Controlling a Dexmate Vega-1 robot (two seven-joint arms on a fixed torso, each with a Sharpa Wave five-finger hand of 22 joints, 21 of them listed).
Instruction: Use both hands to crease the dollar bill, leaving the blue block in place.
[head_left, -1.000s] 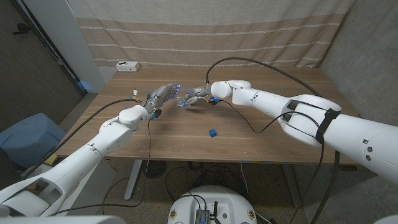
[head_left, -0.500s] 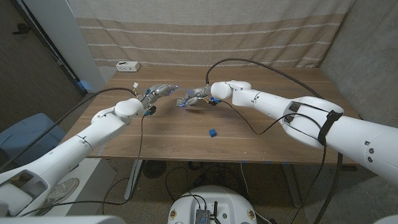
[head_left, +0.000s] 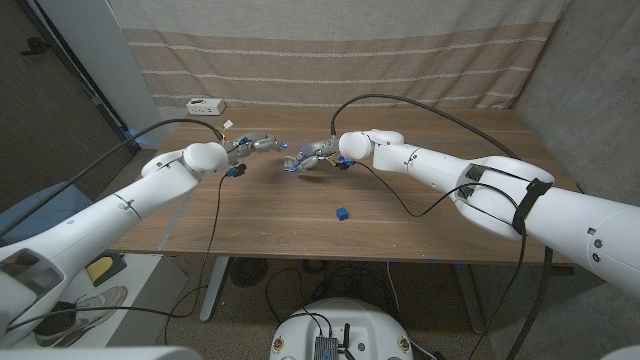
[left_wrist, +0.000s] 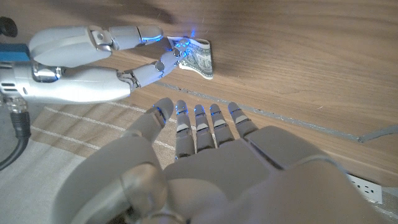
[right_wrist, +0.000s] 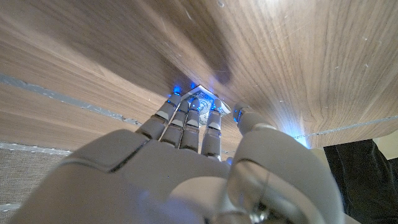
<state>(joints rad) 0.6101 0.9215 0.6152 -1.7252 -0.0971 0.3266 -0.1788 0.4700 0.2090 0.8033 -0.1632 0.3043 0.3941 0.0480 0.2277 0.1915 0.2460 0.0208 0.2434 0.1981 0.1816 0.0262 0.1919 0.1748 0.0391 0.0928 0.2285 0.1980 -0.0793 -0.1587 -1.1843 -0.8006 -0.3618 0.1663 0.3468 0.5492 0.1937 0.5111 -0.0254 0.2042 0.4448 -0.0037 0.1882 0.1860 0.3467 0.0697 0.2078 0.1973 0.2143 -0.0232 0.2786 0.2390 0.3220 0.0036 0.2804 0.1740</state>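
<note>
The folded dollar bill (left_wrist: 202, 57) stands up off the wooden table (head_left: 400, 225), pinched between the thumb and fingertips of my right hand (head_left: 313, 153). In the right wrist view those fingertips (right_wrist: 186, 112) cover most of the bill (right_wrist: 219, 107). My left hand (head_left: 254, 143) hovers a short way to the left of the bill, holding nothing. Its fingers (left_wrist: 199, 124) stretch straight out toward the bill without touching it. The small blue block (head_left: 342, 213) lies alone nearer the table's front edge, well apart from both hands.
A white power strip (head_left: 205, 105) lies at the table's back left corner. A striped curtain (head_left: 330, 50) hangs behind the table. A black cable (head_left: 420, 105) arcs over my right arm.
My left hand has turned almost in place, and the arm has swung outward. The right hand, bill and blue block have stayed put.
</note>
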